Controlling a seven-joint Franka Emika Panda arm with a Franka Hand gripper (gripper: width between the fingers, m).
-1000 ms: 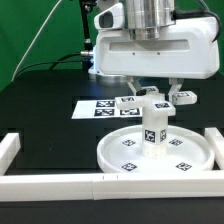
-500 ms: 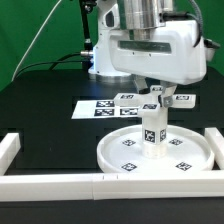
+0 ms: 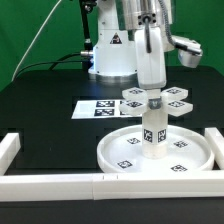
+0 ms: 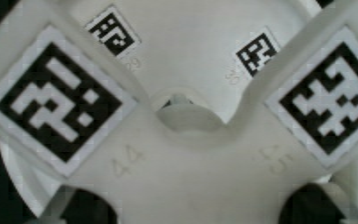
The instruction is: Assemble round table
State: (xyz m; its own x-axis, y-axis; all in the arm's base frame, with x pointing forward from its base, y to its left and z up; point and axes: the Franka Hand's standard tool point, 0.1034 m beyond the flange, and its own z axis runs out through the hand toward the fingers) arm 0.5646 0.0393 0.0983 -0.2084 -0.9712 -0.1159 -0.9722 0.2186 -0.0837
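Outside, from the exterior view, we see the round disc top (image 3: 155, 153) lying flat on the black table (image 3: 45, 105), close against the white border rails (image 3: 60, 182) in front. The short cylinder leg (image 3: 153, 126) stands upright on the middle of the disc, its tags facing us. The cross-shaped base (image 3: 158, 99) sits level on the leg's upper end, its tagged arms reaching out to both sides. The gripper (image 3: 151, 88) comes straight down from above onto the centre of the cross, turned so that we look at it edge-on as one narrow column. We cannot tell from here how far its fingers are spread or whether they pinch the base. Behind the disc, toward the exterior view's left, the marker board (image 3: 100, 109) lies flat on the table.

Next, in the wrist view, we look down on the cross-shaped base (image 4: 179, 145) at close range, with large tags on two arms and smaller ones on the disc below. The leg below shows in the notch between the two arms. Two dark fingertips (image 4: 82, 208) show at the frame's edge, one on either side of the cross's white centre, apparently touching it. Whether they grip it we cannot tell.
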